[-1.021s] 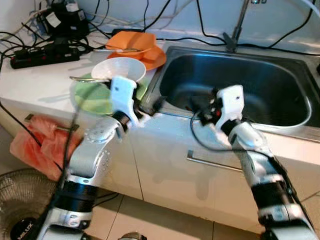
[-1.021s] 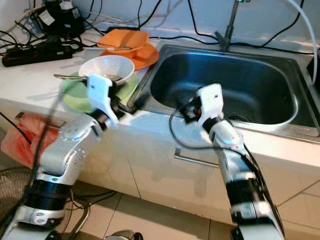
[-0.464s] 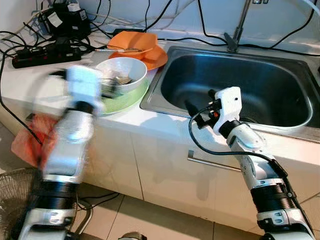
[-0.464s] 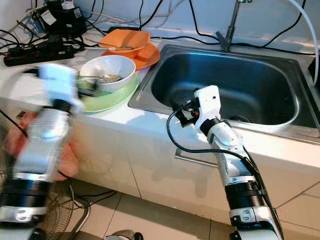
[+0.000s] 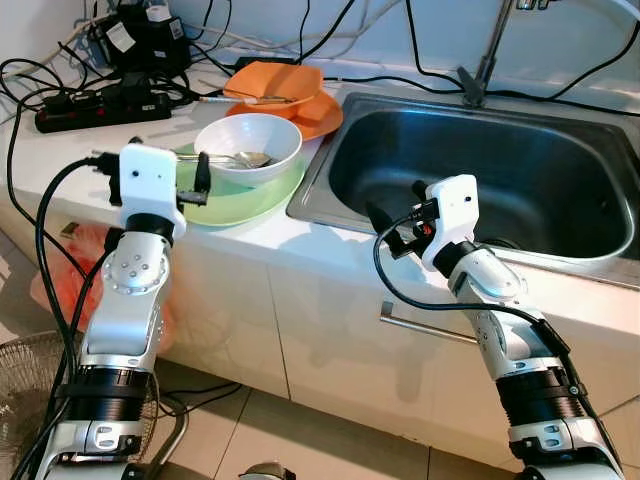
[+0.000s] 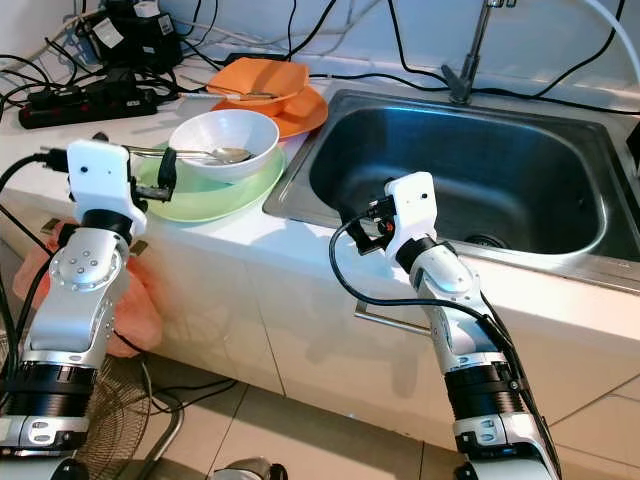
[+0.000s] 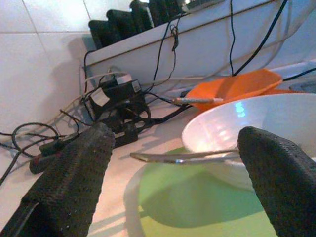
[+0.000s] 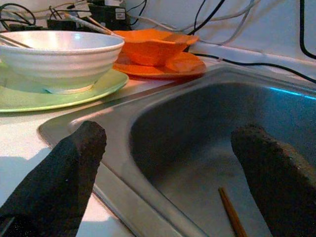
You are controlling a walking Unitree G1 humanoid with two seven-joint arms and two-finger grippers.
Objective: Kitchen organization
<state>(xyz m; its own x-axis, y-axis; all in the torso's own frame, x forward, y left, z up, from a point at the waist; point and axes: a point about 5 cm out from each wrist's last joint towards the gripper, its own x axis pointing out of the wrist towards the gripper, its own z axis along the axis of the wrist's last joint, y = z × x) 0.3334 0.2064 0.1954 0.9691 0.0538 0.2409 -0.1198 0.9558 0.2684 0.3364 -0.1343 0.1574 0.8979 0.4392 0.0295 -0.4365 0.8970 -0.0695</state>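
Note:
A white bowl (image 5: 248, 145) with a metal spoon (image 5: 235, 158) in it stands on a green plate (image 5: 235, 200) on the counter, left of the steel sink (image 5: 480, 170). Behind them an orange bowl sits on an orange plate (image 5: 275, 85). My left gripper (image 5: 180, 165) is open at the plate's left edge, level with the bowl; the spoon handle (image 7: 168, 157) points into the gap between its fingers without touching them. My right gripper (image 5: 398, 205) is open over the sink's front left rim, holding nothing. A brown chopstick (image 8: 232, 215) lies on the sink floor.
Power strips and tangled cables (image 5: 95, 105) crowd the back left of the counter. The tap (image 5: 490, 50) rises behind the sink. Below the counter are a cabinet handle (image 5: 430, 330), a red plastic bag (image 5: 60, 290) and a floor fan (image 5: 25, 400).
My left arm has swung left from the sink's left rim to the left side of the bowl and plate. The right gripper has stayed at the sink's front edge.

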